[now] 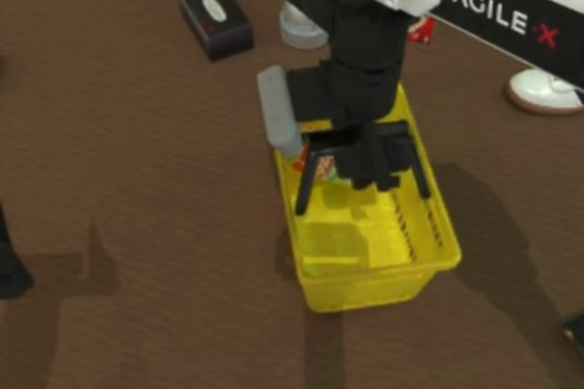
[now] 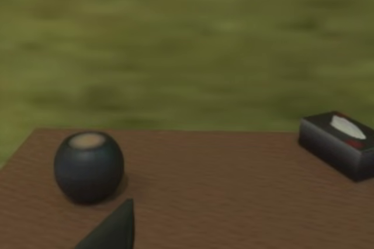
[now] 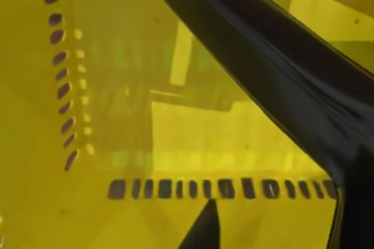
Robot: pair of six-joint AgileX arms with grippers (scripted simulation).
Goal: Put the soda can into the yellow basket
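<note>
Step in hand, by judgement: release or just after, right gripper [image 1: 365,174] lowered inside the yellow basket [image 1: 438,234] at its far end, jaw state impossible to tell; next move likely a straight lift clear of the black folding handles [image 1: 319,147]. Contents of basket: near half bare yellow floor; far left corner, a sliver of red and green beside the gripper, probably the soda can [image 1: 315,168], mostly hidden. Grey block [image 1: 276,110] above the far left corner: the right gripper's wrist camera; beyond, black tissue box [image 1: 215,18] on the tabletop [image 1: 137,179]; left arm parked at the left edge.

Brown wood-grain table [image 1: 137,179] with blurred green ground [image 2: 187,44] beyond its far edge
</note>
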